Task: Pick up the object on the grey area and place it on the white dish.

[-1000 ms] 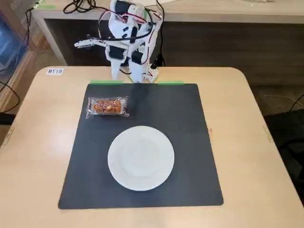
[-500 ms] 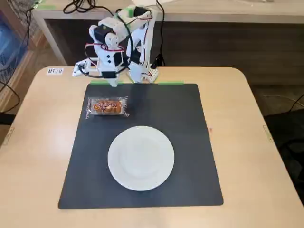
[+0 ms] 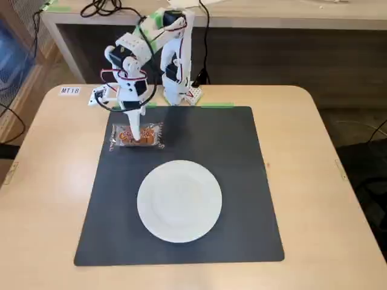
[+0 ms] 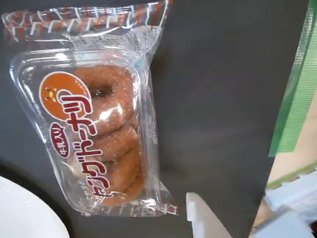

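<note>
The wrapped snack cake (image 3: 136, 136) lies flat on the grey mat (image 3: 236, 157) near its far left corner in the fixed view, well apart from my base, with the white dish (image 3: 179, 200) near it toward the camera on the same mat. In the wrist view the cake (image 4: 99, 129) fills the left half: ring-shaped orange-brown pieces in a clear tray under crinkly film with red print, the dish's rim (image 4: 25, 213) showing at the lower left corner. My pincer (image 3: 136, 136) points down right over the packet in the fixed view, one white finger crossing the wrapper; whether it touches I cannot tell. Only one fingertip (image 4: 198, 213) shows in the wrist view, just beside the packet's end, so I cannot tell how wide my pincer stands. Green tape (image 3: 216, 105) marks the mat's far edge on the beige counter (image 3: 338, 199).
</note>
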